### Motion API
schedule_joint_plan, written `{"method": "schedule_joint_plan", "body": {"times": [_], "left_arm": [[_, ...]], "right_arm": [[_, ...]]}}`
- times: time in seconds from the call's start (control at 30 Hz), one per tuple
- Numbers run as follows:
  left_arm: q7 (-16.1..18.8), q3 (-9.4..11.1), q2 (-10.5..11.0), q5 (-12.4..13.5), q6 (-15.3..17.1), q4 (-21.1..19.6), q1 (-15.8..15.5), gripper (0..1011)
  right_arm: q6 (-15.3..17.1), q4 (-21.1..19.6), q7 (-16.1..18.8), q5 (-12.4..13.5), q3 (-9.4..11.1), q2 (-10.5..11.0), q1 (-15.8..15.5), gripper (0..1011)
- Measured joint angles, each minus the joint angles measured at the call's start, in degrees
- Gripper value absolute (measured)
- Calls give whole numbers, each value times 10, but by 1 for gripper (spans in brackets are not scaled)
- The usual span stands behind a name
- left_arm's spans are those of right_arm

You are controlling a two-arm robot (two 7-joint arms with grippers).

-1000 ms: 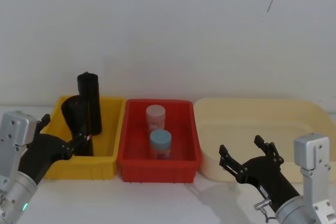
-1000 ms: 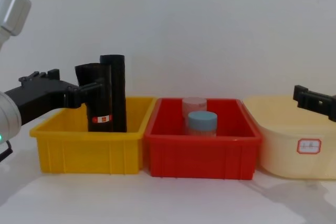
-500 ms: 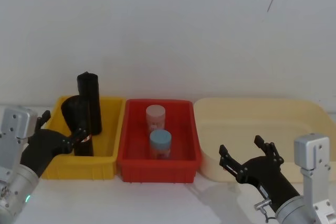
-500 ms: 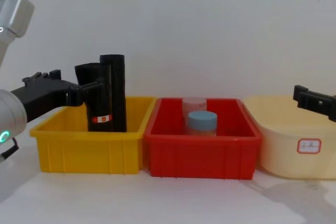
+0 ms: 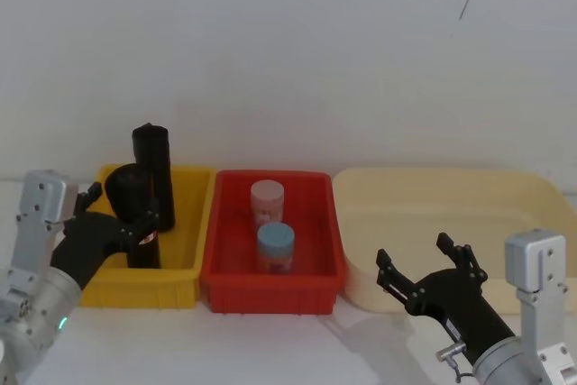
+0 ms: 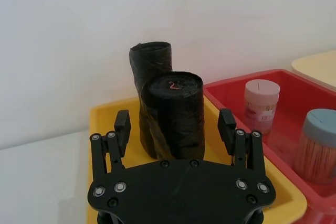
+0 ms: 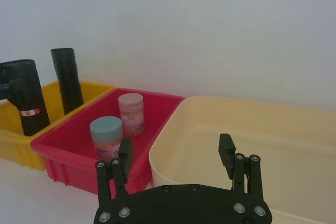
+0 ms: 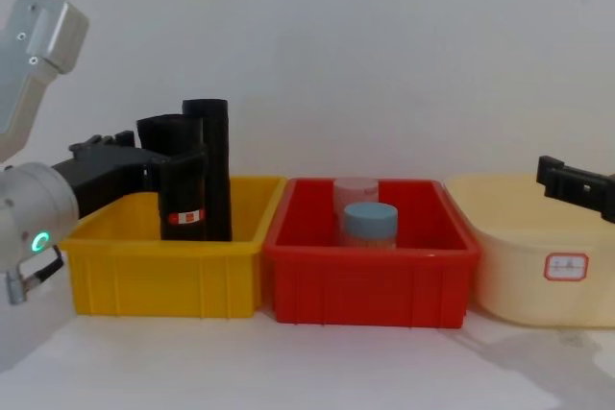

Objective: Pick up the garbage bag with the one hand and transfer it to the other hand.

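Pre-grasp at the yellow bin: nothing lifted, no handover yet.

My left gripper (image 6: pixel 174 123) reaches in over the left rim of the yellow bin (image 8: pixel 163 280). Its fingers (image 6: pixel 122 125) are apart and straddle the garbage bag (image 8: pixel 183 194), with a gap on each side, so no clamp. The bag stands upright inside the bin, with the plain roll (image 8: pixel 209 141) just behind it. To do: close, lift, pass across. My right gripper (image 7: pixel 176 150) sits well right of the yellow bin, past the red bin (image 8: pixel 370 285), fingers spread and holding nothing. Bag is crinkled glossy black film wound into a fat cylinder, with a red-and-white label band low down. It looks soft and should dent under squeeze. Bin is rigid moulded plastic with a rolled rim.
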Motion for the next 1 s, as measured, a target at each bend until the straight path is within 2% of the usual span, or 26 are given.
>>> {"method": "schedule_joint_plan", "body": {"times": [0.33, 0.6, 0.77, 0.9, 1.0], "left_arm": [[-30, 1, -22, -8, -17, 73, -44, 999], [-57, 1, -36, -15, -30, 126, -76, 825], [-68, 0, -40, -17, -33, 141, -86, 685], [-73, -2, -41, -17, -35, 143, -88, 531], [-74, -4, -40, -17, -35, 139, -87, 507]], "right_arm": [[0, 0, 0, 0, 0, 0, 0, 1000], [0, 0, 0, 0, 0, 0, 0, 1000], [0, 0, 0, 0, 0, 0, 0, 1000], [0, 0, 0, 0, 0, 0, 0, 1000], [0, 0, 0, 0, 0, 0, 0, 1000]]}}
